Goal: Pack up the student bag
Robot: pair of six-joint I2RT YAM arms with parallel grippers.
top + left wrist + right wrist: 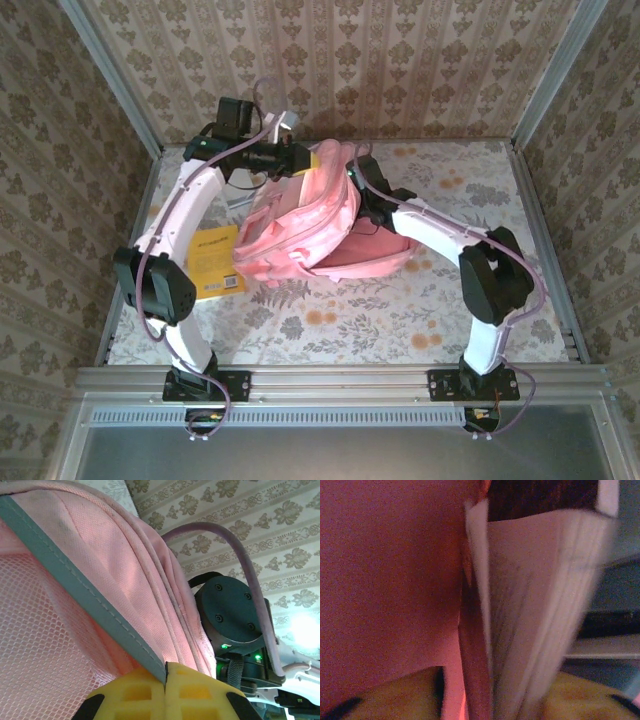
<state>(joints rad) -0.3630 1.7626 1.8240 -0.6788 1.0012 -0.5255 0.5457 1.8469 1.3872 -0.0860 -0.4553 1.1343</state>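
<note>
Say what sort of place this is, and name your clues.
Probably a staged robot test cell: wallpapered panels in aluminium framing, a floral table, left arm and right arm bolted to a rail.

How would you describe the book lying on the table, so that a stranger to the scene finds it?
Start from the table with the flowered cloth and find the big pink student bag near its middle. Flat on the cloth at the bag's left lies the book: a bright yellow rectangle, unlike the soft pink fabric.
</note>
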